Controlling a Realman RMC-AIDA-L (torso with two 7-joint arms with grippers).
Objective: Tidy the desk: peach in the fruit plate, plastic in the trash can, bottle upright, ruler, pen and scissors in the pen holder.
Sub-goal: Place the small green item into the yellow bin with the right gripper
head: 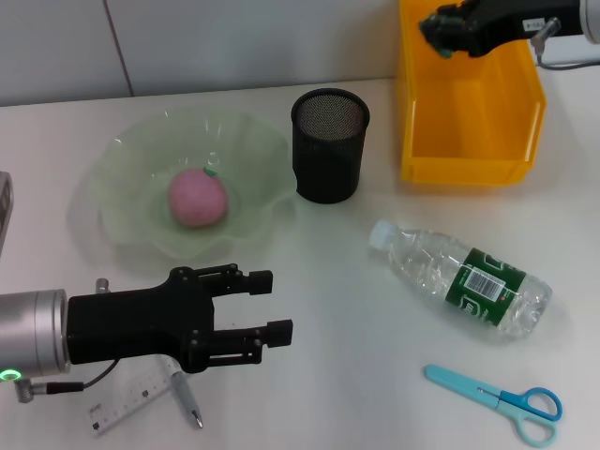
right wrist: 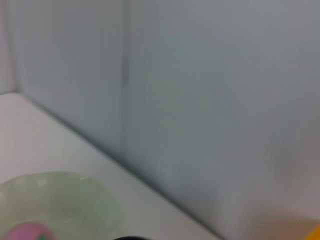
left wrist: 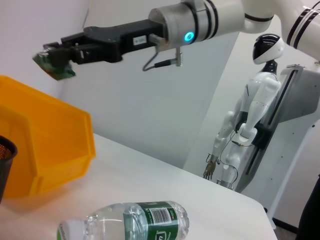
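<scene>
While right pincer (head: 441, 36) hovers over trash can (head: 469, 112), plastic (left wrist: 55, 64) gripped.

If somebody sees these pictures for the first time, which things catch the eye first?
First the bright orange-yellow plastic bin at the desk's far right, with the right end effector holding a green scrap above it. Next the pink peach in the pale green ruffled bowl, far left, and the left end effector, open, nearer the robot.
</scene>
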